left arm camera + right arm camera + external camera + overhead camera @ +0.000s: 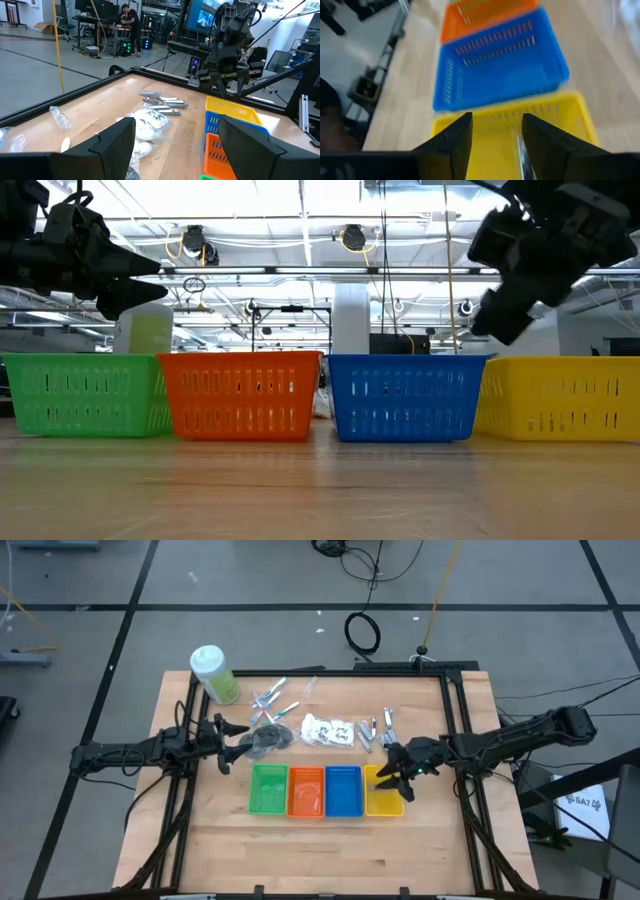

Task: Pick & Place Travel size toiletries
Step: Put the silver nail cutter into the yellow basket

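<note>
Short silver-grey tubes [375, 730], white packets [328, 730], a dark clear pouch [268, 740] and thin sticks [270, 700] lie on the table behind the bins. My left gripper [240, 743] is open and empty, just left of the pouch. Its wrist view [175, 135] looks across the packets [145, 125] and tubes [162, 102]. My right gripper [392, 780] is open above the yellow bin [385, 802]. In its wrist view [496, 125] one silver-grey tube [521, 152] shows down in the yellow bin [570, 115], apart from the fingers.
Green [268, 790], orange [306, 792] and blue [343, 790] bins stand in a row left of the yellow one. A large pale-green bottle [213, 673] stands at the far left. Bare wood lies in front of the bins. A person [131, 25] works in the room beyond.
</note>
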